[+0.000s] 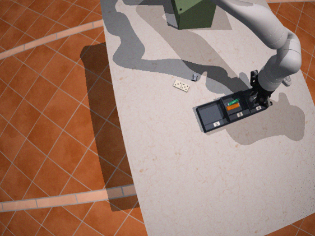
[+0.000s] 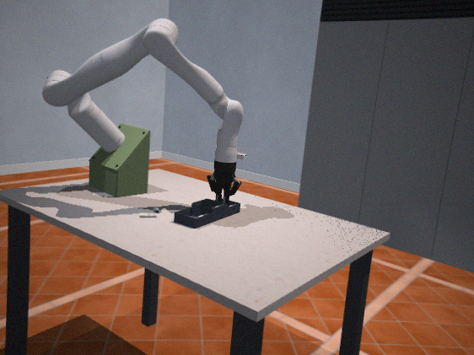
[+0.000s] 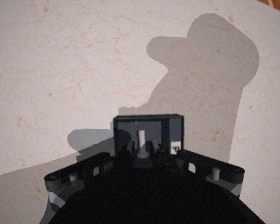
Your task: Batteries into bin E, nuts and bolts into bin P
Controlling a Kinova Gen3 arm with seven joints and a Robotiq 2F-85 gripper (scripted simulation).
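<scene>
A row of three dark bins (image 1: 208, 127) (image 2: 195, 221) stands on the table. The left bin (image 1: 210, 113) is empty. The middle bin holds a green battery (image 1: 232, 102) and an orange battery (image 1: 233, 106). My gripper (image 1: 258, 99) (image 2: 223, 199) (image 3: 142, 148) reaches down into the right bin (image 1: 263, 109) (image 3: 148, 120), with its fingers a little apart. A small pale bolt-like piece (image 3: 141, 138) shows between the fingertips inside that bin. I cannot tell whether the fingers touch it. A small grey metal piece (image 1: 194, 77) (image 2: 155, 210) lies on the table to the left of the bins.
A cream domino (image 1: 181, 85) (image 2: 147, 215) lies next to the grey piece. The green block (image 1: 193, 10) (image 2: 122, 167) of the arm's base stands at the table's far end. The arm reaches over the table's right side.
</scene>
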